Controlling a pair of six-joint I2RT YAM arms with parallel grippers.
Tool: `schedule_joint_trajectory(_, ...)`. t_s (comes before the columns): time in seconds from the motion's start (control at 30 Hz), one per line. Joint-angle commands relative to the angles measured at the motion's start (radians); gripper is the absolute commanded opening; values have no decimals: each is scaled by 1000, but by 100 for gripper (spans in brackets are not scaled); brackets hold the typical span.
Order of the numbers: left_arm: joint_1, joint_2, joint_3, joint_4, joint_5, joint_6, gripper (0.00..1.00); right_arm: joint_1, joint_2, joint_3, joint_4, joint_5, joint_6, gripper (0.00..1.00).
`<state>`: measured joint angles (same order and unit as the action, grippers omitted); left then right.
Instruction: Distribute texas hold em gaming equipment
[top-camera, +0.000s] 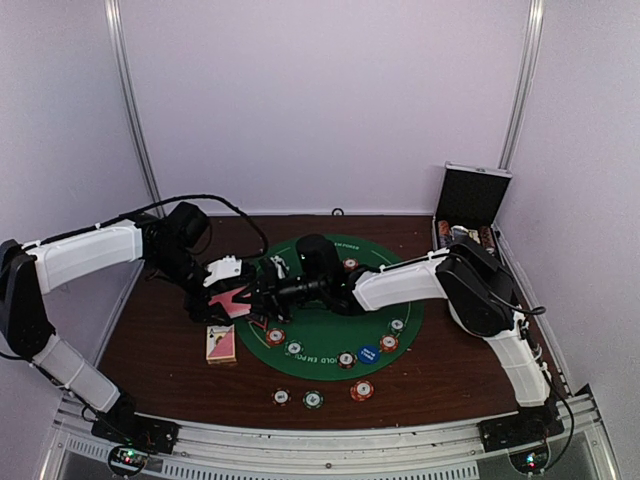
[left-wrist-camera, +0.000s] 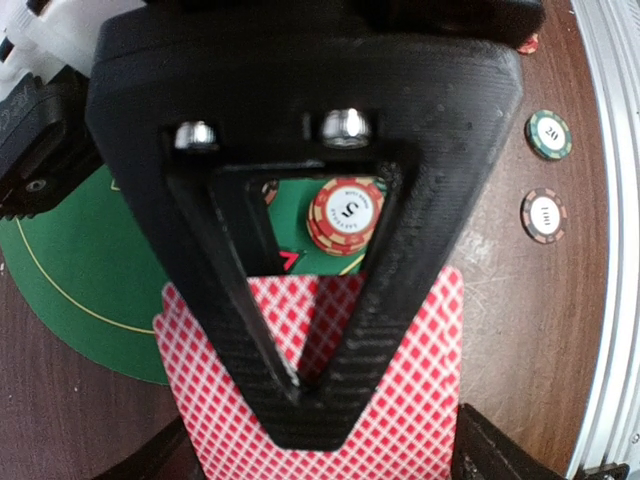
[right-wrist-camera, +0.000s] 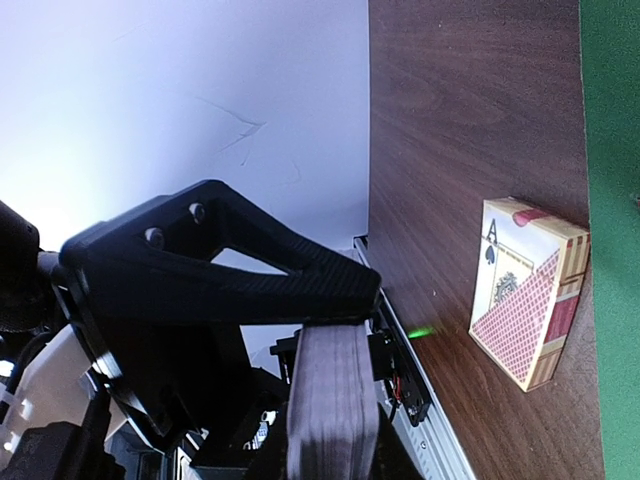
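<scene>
Right gripper (top-camera: 268, 295) is clamped on the red-backed cards (left-wrist-camera: 410, 390), over the left edge of the green mat (top-camera: 320, 328). From its wrist cam we see the stack edge-on. Left gripper (top-camera: 232, 292) meets it tip to tip, jaws apart on either side of the cards; we can't tell if it's pinching them. Card box (top-camera: 221, 343) lies on the table (top-camera: 160, 350), just off the mat's near-left edge. Chips (top-camera: 346, 359) and the blue dealer disc (top-camera: 368, 354) line the mat's near edge. Three loose chips (top-camera: 313, 399) sit on bare wood by the table's near edge.
</scene>
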<state>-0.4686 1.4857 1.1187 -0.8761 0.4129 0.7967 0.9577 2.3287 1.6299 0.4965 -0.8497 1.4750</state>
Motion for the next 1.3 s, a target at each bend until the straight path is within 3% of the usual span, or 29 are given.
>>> schedule_joint_trajectory(0.0,-4,17,19,-15,53,27,83,4,-6,12,84,-3,18,0)
schedule_joint_trajectory(0.23,-4,26,19,-9,46,29,77,6,2,17,98,-3,22,0)
schedule_joint_trajectory(0.6,-1,-20,7,30,55,-13,52,1,-1,-26,100,10,20,0)
schedule_joint_trajectory(0.8,16,-44,13,24,80,-37,50,-4,-9,-41,28,14,-27,0)
schedule_joint_trajectory(1.07,16,-41,-6,18,71,-11,40,-2,-11,10,-80,27,-83,33)
schedule_joint_trajectory(1.27,16,-40,-24,49,27,-3,31,1,0,66,-145,25,-107,44)
